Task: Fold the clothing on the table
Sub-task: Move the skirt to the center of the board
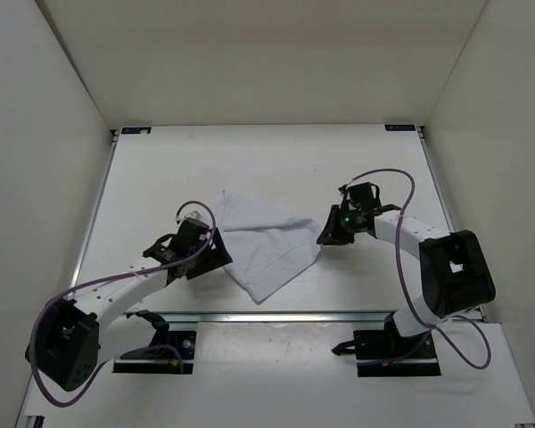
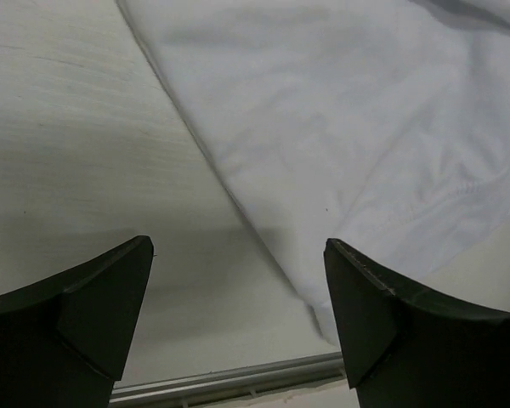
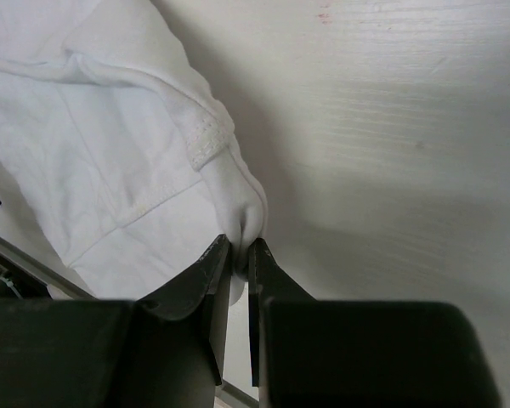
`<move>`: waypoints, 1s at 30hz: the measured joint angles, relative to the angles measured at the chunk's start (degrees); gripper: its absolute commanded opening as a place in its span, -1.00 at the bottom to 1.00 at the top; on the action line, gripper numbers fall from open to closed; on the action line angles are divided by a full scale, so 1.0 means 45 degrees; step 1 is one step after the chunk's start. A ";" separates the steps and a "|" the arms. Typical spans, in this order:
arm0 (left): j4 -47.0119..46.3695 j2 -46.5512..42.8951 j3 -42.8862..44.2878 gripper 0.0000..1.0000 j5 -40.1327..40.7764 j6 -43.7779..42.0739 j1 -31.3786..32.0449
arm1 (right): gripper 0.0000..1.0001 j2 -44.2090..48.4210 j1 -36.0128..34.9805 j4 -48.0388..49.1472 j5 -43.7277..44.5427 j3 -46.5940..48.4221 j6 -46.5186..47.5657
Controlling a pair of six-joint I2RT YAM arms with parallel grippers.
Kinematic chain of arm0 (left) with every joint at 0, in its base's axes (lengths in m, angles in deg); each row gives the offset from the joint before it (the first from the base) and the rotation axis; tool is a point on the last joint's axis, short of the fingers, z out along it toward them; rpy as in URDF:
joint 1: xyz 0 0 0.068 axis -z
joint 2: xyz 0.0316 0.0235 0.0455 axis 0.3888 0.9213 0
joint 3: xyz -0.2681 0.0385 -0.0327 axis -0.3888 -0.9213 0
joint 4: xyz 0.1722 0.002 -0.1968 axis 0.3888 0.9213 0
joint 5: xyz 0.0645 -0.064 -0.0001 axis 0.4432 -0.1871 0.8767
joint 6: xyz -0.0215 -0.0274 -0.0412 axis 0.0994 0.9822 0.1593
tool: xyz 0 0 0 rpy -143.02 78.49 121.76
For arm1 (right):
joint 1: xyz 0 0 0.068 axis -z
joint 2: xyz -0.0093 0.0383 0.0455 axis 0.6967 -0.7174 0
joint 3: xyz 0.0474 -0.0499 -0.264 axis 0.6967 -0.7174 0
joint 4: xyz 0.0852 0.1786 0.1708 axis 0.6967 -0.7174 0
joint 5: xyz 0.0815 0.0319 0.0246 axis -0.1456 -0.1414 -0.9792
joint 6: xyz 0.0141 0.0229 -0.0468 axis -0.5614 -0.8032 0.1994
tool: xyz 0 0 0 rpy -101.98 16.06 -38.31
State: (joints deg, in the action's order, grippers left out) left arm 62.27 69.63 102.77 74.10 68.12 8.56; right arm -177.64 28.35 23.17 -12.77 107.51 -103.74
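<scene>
The left claw (image 2: 238, 246) stood spread wide, its two dark fingers (image 2: 93, 314) well apart with nothing caught between them. It hung low over the table (image 2: 68, 127). Bare tabletop lay ahead of one finger, and the clothing (image 2: 340, 127) lay ahead of the other. The cloth's edge ran slantwise from far in front of the claw down toward the gap between the fingers. Whether either finger touched the cloth could not be told. A metal rail (image 2: 238, 378) showed just below the fingertips in that wrist view.

The right claw (image 3: 240, 246) was pressed together on the clothing, pinching a small bunched fold of white cloth between its fingertips. A stitched hem (image 3: 206, 140) curved just ahead of the tips. From there the garment spread away in front of the claw and off to one side, lying flat on the table, with bare tabletop on the claw's other side.

Seen from above, the clothing lay rumpled between the two claws. The left claw sat just beside one edge of it and the right claw gripped the opposite corner. The two claws faced each other across the cloth. A pointed corner of the garment reached past both claws toward the rail, near the arms' bases, and the rest stretched away from them toward the middle of the table
</scene>
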 measured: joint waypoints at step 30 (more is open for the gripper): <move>-0.1787 0.8626 0.6426 0.69 -0.0243 -0.2293 -0.2302 | -1.00 0.0126 -0.0257 0.0889 -0.1297 -0.0559 -0.0029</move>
State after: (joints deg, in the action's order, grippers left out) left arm 54.23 108.45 131.69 73.01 57.80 -1.80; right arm -177.07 27.19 27.17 -18.61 104.99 -103.87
